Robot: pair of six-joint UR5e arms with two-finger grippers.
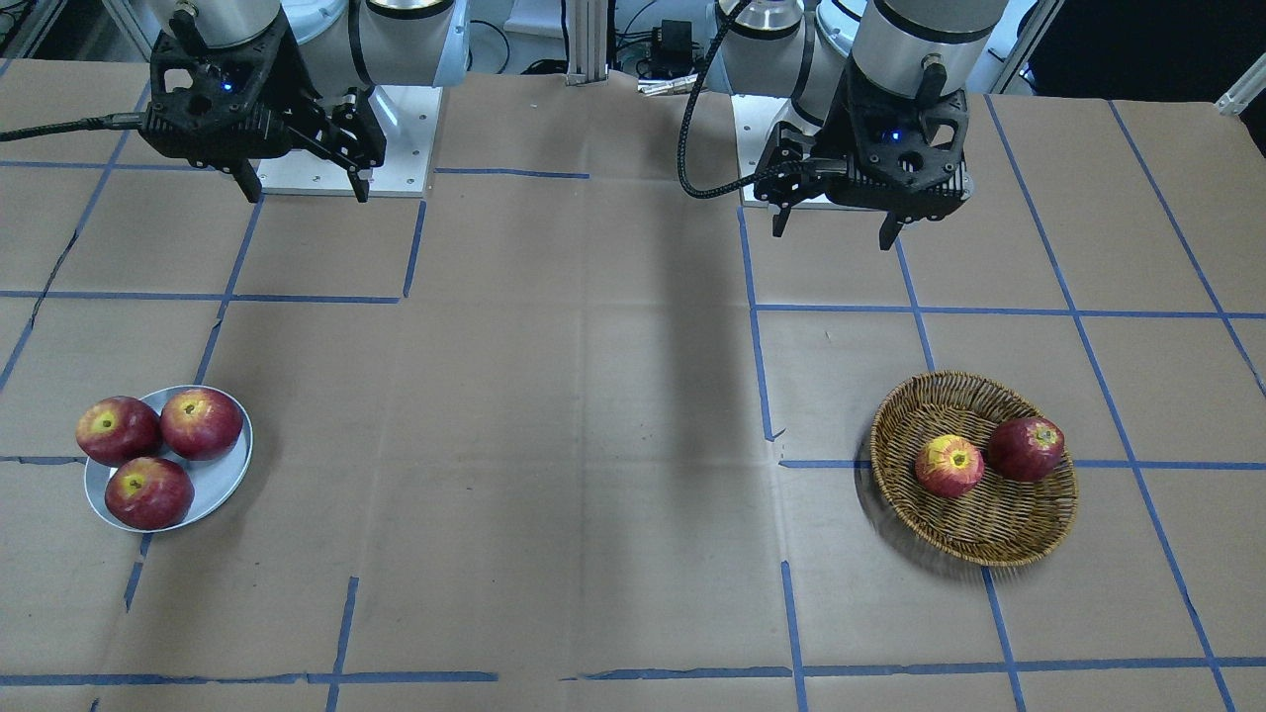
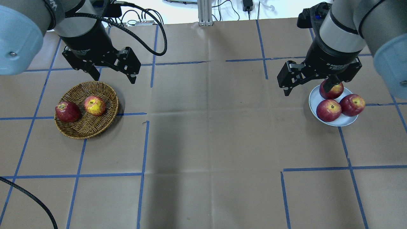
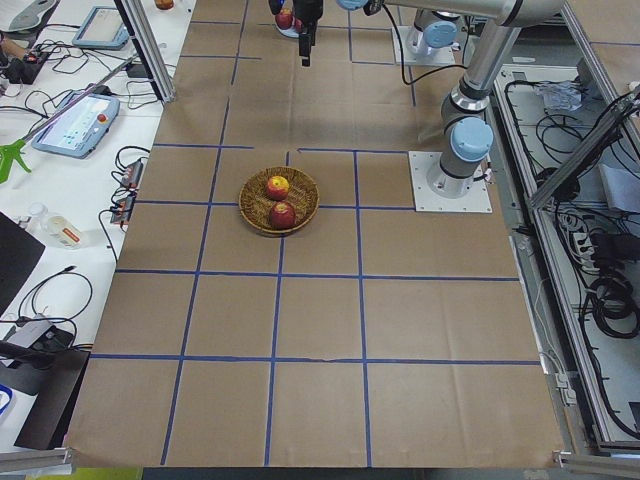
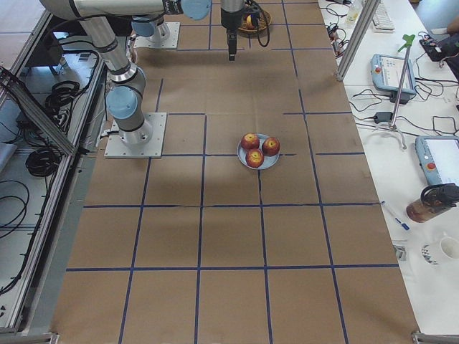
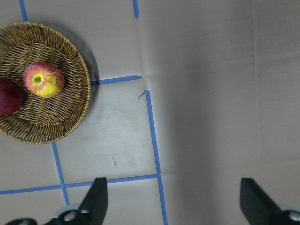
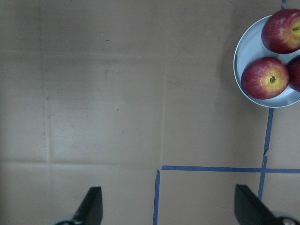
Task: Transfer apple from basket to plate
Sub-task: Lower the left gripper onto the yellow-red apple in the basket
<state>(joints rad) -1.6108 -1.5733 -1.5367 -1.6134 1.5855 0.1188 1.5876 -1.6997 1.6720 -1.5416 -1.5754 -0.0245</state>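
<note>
Below the left tool (image 2: pixel 113 74) and slightly off to one side, the streaky apple (image 2: pixel 94 105) sat in the wicker basket (image 2: pixel 89 128), well apart from the plate (image 2: pixel 313 97) beside the right tool (image 2: pixel 309 87); both tools gaped wide, empty.

A table covered in flat brown cardboard (image 1: pixel 593 445) is marked into squares by strips of blue tape (image 1: pixel 757 366). Three deep-red apples with small yellow stem spots (image 1: pixel 201 423) sit clustered and touching. A fourth deep-red apple (image 1: pixel 1027 448) lies well apart from them. A side bench holds grey handheld control tablets (image 4: pixel 393 72) and a white cup (image 4: pixel 448 249).
</note>
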